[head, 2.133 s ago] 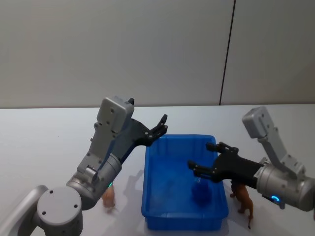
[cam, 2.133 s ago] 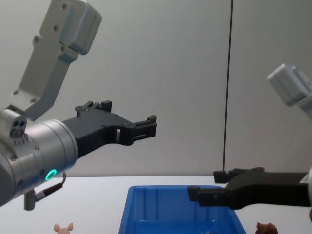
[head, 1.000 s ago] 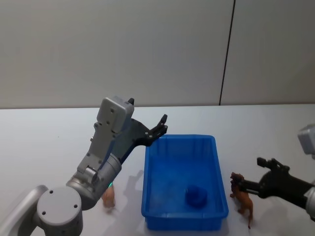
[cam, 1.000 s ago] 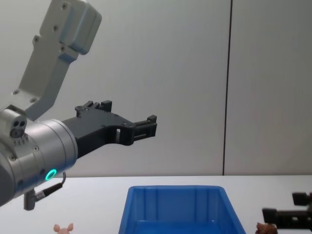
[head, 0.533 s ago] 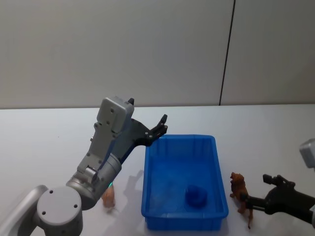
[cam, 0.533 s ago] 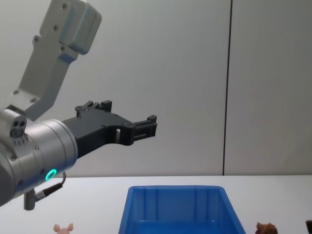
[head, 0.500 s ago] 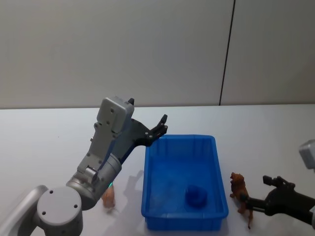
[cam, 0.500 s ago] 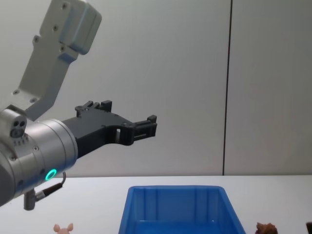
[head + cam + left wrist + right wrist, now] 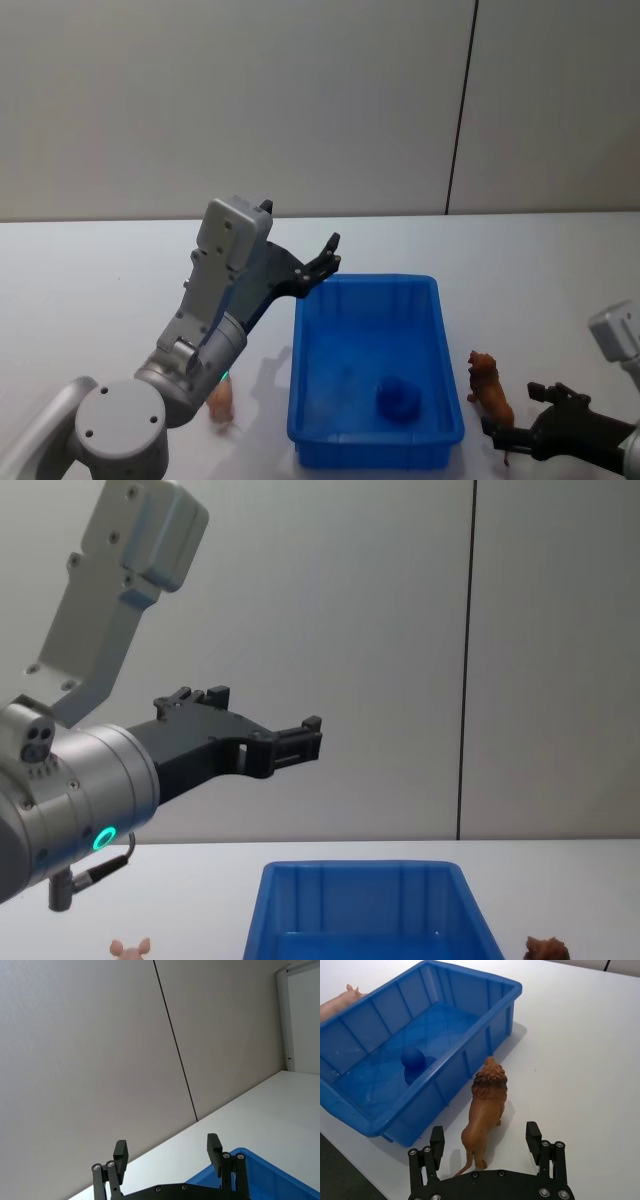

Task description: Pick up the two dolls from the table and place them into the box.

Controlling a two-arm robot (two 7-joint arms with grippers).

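The dark brown doll (image 9: 490, 391) stands on the white table (image 9: 90, 300) just right of the blue box (image 9: 340, 340). My right gripper (image 9: 515, 412) is low behind it and open; in the right wrist view the brown doll's (image 9: 485, 1102) hindquarters and tail lie between the spread fingers of the right gripper (image 9: 485, 1134). The pale pink doll (image 9: 221, 400) stands left of the box, partly behind my left arm. My left gripper (image 9: 328, 256) hangs open and empty, high over the box's far left corner.
A small dark blue round object (image 9: 400, 398) lies on the box floor near its front right. Open tabletop stretches behind and to the right of the box. A grey wall with a dark vertical seam (image 9: 462, 110) stands behind the table.
My right gripper has left the space over the box, swung out to the right and come down low behind the brown doll. The left arm and both dolls have stayed put.
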